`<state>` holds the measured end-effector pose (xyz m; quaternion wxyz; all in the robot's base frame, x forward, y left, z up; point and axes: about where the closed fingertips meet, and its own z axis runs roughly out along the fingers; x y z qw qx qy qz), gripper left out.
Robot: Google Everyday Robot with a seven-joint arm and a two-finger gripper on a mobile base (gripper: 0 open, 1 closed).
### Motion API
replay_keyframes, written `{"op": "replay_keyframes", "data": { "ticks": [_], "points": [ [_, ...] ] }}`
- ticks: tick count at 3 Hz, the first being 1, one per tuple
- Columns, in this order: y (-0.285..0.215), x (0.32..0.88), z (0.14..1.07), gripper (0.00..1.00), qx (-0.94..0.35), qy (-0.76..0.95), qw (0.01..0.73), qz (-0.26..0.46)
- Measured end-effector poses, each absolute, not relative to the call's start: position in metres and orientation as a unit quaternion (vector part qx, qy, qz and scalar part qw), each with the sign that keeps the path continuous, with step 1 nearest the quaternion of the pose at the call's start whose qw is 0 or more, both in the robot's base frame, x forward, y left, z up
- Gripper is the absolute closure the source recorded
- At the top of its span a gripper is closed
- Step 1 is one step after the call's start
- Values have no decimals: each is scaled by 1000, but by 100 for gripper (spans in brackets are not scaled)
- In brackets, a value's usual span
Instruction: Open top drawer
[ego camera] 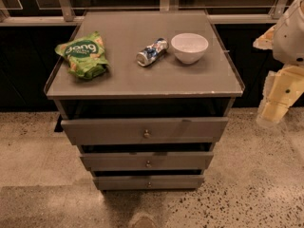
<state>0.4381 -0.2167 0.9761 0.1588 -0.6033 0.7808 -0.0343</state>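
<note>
The top drawer point(145, 129) is the widest grey front under the cabinet top, with a small round metal knob point(147, 134) at its centre. A dark gap shows above it. Two narrower drawer fronts point(147, 161) sit below it. My arm hangs at the right edge of the view, and the gripper point(274, 109) points down to the right of the cabinet, well above the height of the top drawer and well apart from the knob.
On the grey cabinet top point(199, 75) lie a green snack bag point(83, 54), a crushed can point(152, 52) and a white bowl point(189, 47). A railing runs behind. Speckled floor point(251, 184) surrounds the cabinet.
</note>
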Motion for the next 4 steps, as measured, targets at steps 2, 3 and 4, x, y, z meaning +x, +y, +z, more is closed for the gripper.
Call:
{"op": "replay_keyframes", "data": {
  "ticks": [2, 3, 4],
  "points": [
    [-220, 438, 958, 0, -589, 786, 186, -18],
    [-223, 429, 899, 0, -565, 793, 225, 34],
    [-225, 438, 897, 0, -551, 795, 253, 24]
  ]
}}
